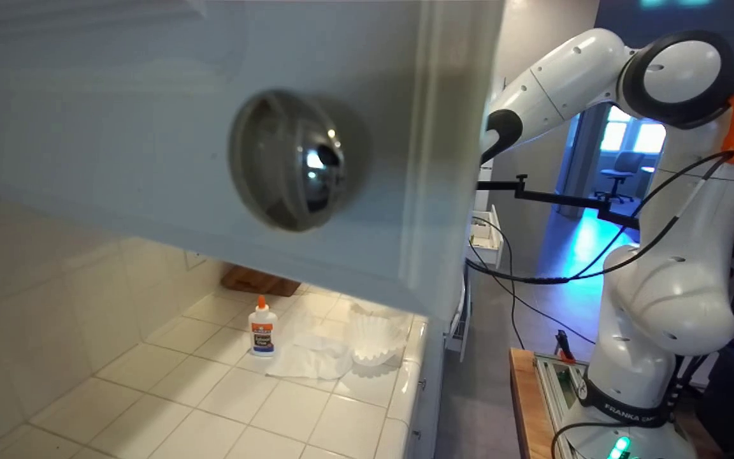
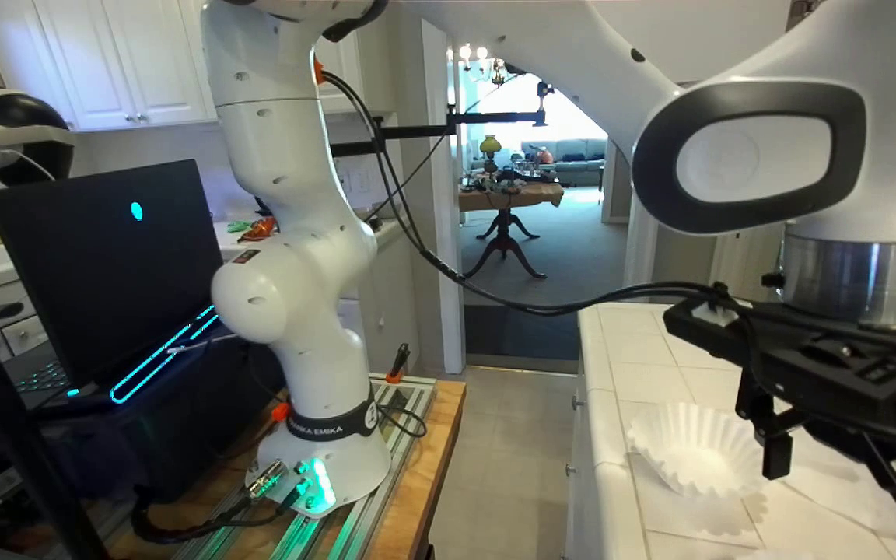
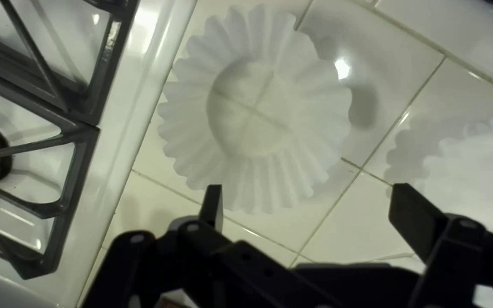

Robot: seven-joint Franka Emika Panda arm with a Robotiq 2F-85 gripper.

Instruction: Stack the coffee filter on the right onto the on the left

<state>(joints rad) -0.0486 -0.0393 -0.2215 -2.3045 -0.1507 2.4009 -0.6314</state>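
Observation:
A white fluted coffee filter (image 3: 255, 111) lies open side up on the tiled counter in the wrist view, beside the stove. A second white filter (image 3: 477, 175) is at the right edge of that view, partly cut off. A fluted filter near the counter's front edge shows in both exterior views (image 1: 374, 341) (image 2: 701, 451); I cannot tell which of the two it is. My gripper (image 3: 308, 203) is wide open and empty above the counter. Its left finger overlaps the near rim of the first filter in view; it does not touch it. It also shows in an exterior view (image 2: 845, 498).
A stove with black grates (image 3: 86, 102) borders the left in the wrist view. An open cabinet door (image 1: 150, 127) hides my gripper in an exterior view. A glue bottle (image 1: 262, 331), a thin white sheet (image 1: 313, 360) and a wooden board (image 1: 259, 280) are on the counter.

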